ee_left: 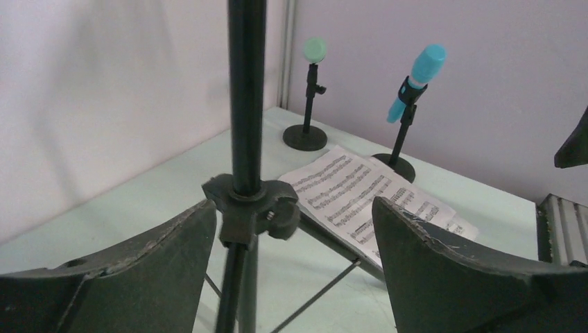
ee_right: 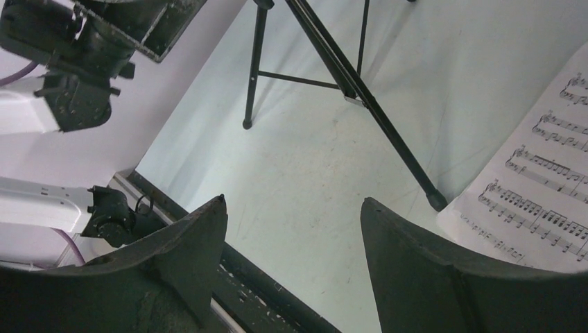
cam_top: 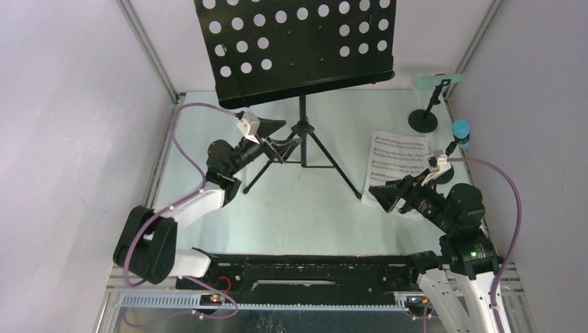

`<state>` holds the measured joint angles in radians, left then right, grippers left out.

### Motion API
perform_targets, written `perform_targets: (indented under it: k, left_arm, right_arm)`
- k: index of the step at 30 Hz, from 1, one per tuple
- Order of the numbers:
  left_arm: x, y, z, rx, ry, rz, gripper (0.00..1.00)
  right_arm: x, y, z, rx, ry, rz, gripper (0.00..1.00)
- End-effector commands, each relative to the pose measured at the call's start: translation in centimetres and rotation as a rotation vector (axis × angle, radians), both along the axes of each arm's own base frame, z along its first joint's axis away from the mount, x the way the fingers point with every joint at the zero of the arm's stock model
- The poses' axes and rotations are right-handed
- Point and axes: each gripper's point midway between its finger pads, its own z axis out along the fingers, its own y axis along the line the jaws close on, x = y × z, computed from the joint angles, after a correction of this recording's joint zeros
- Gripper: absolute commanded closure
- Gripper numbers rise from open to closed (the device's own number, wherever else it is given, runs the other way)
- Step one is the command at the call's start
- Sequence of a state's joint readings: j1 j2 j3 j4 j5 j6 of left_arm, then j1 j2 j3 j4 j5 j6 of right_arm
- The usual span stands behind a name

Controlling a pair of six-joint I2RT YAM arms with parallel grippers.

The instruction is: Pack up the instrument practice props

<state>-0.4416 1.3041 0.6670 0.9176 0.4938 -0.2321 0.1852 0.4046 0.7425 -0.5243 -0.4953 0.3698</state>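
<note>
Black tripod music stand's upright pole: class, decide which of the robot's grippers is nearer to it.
Left. The left gripper sits right at the black pole, which shows between its open fingers. The right gripper hovers by the white sheet-music pages, beyond a tripod leg.

We find no word, brand or number anywhere that we can read. The only print we see is music notation on the white pages (cam_top: 396,161) at the right of the top view: rows of staves with black notes, too small there to follow. In the left wrist view the pages lie at centre right, their staves running in slanted lines with beamed note groups. In the right wrist view, at the right edge of the frame, we make out staves, beamed runs of notes and what look like clefs; we cannot read any lettering among them.
</note>
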Motion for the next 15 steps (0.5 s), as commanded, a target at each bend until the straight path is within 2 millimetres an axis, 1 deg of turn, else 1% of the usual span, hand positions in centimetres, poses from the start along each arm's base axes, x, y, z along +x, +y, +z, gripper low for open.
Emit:
perform_targets:
  k: [1,5,7,10,15]
  left_arm:
    - [-1.2,-0.2,5.5,-0.066,-0.227,-0.205,0.12]
    - [0.8,-0.5,5.1,-0.044,-0.213,-0.289,0.12]
    - [1.2,-1.0,4.8,-0.013,-0.215,-0.349,0.13]
    - [2.4,-1.2,4.2,0.013,-0.204,-0.378,0.12]
    - [3.8,-2.0,3.6,0.046,-0.181,-0.456,0.13]
  right_arm:
    - [-0.8,0.4,-0.3,0.003,0.004,0.032,0.22]
    - [-1.0,0.4,-0.4,0.000,0.008,0.037,0.22]
    - [-1.1,0.3,-0.6,-0.003,0.015,0.036,0.22]
    - [-1.1,0.2,-1.0,-0.015,0.026,0.030,0.22]
    - [-1.1,0.1,-1.2,-0.020,0.034,0.028,0.22]
